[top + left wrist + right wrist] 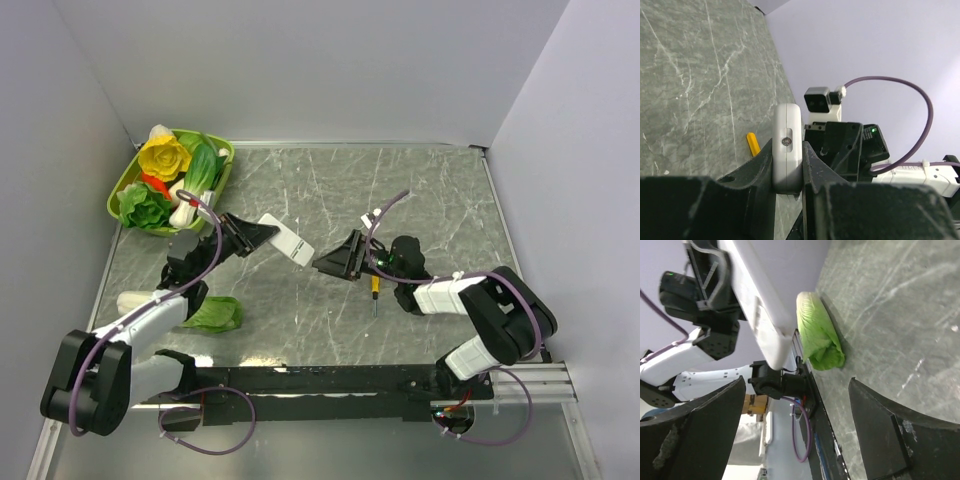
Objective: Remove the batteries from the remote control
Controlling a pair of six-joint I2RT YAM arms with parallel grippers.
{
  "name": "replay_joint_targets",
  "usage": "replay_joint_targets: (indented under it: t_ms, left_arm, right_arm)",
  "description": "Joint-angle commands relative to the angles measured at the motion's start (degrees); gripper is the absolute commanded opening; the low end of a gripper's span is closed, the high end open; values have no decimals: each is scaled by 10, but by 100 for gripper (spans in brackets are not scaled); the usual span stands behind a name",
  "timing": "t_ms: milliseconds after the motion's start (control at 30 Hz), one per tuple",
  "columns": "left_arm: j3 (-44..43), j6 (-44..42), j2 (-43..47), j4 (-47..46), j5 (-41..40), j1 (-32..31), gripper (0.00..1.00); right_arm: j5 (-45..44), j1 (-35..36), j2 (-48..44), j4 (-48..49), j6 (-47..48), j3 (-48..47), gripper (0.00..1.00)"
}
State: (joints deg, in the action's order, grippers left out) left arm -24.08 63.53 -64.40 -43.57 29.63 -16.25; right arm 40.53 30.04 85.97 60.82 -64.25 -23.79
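remote control (288,240): 1, in left pincer (265,233) | right pincer (337,256): spread | screwdriver (375,290): 1

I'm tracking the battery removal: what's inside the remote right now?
Only the remote's white shell shows, clamped in the left gripper. No batteries or open compartment are visible. Whatever is inside is covered by the casing.

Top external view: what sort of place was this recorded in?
Probably a lab robot cell, not a home: a marble-patterned tabletop boxed in by plain pale walls, two arms bolted to a black rail at its near edge, and a green basket of toy-looking vegetables.
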Motion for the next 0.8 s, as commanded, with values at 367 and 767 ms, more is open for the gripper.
replay_joint_targets:
  t_ms: [367,767]
  left_arm:
    - [7,12,-19,-64,25,1,1]
    - [3,22,-31,-78,31,1,1]
  right_arm:
    - [-5,0,9,-77,20,-117,87]
    - [-2,20,45,-65,8,-134,72]
